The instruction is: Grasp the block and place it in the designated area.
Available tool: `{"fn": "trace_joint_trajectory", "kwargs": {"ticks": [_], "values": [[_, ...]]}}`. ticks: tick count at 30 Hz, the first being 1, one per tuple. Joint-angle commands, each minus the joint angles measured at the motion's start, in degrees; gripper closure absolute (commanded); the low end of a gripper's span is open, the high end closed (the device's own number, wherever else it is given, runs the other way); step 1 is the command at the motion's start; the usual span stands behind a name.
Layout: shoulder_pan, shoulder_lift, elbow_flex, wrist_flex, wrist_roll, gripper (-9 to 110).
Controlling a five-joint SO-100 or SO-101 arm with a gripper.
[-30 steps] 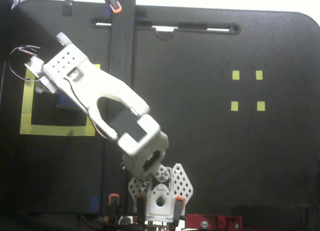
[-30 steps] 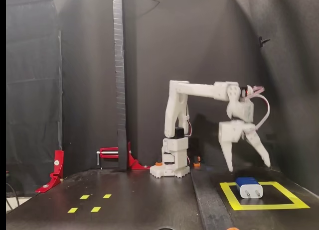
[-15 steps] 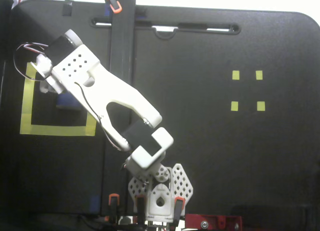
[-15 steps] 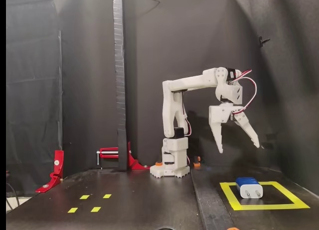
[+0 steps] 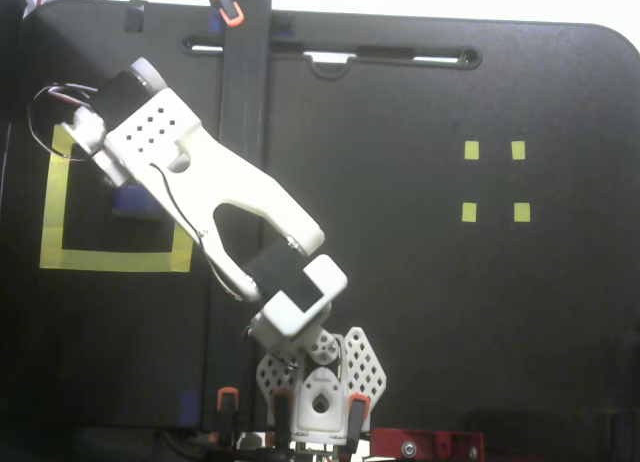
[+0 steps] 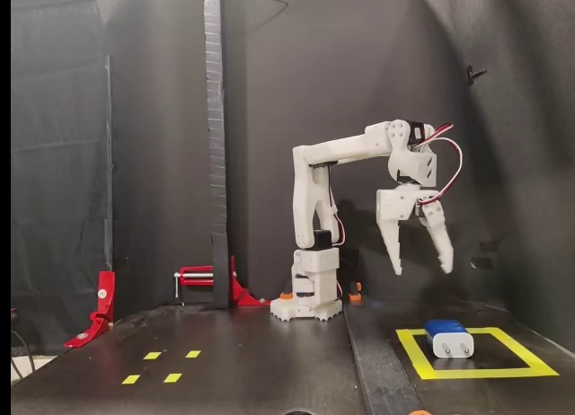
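Note:
The dark-blue block (image 6: pixel 448 337) lies inside the designated area (image 6: pixel 472 373), a square of wide yellow tape, with its light prongs facing the camera. Seen from above, the block (image 5: pixel 135 204) is a dim blue patch inside the yellow square (image 5: pixel 110 260), partly covered by the white arm. My gripper (image 6: pixel 422 269) hangs well above the block, a little to its left in the side-on fixed view. It is open, fingers pointing down, with nothing between them. From above the wrist hides the fingers.
Four tiny yellow tape squares (image 5: pixel 471 150) mark the right half of the mat and show at front left (image 6: pixel 152 355) from the side. A black vertical post (image 6: pixel 214 145) stands left of the arm base (image 6: pixel 307 298). Red clamps (image 6: pixel 101 307) sit at the mat's edge.
The arm has risen away from the block, which stays in the yellow square. In the last half second the fingers have drawn closer together.

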Motion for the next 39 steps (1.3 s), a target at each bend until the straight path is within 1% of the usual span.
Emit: {"fn": "trace_joint_trajectory", "kwargs": {"ticks": [1, 5, 11, 14, 19, 26, 31, 34, 39], "values": [[0.4, 2.0, -2.4, -0.4, -0.4, 89], [0.4, 2.0, -2.4, -0.5, -0.4, 100], [0.4, 1.8, -2.4, -0.9, 0.1, 101], [0.4, 1.7, -2.4, -1.9, 3.4, 102], [0.4, 1.2, -2.4, -3.3, 14.4, 102], [1.4, 0.8, -2.4, -5.1, 39.6, 102], [2.7, 0.9, -2.4, -5.8, 47.1, 102], [4.5, 0.8, -2.4, -7.6, 53.9, 102], [4.7, 0.8, -2.3, -7.4, 55.3, 102]]}}
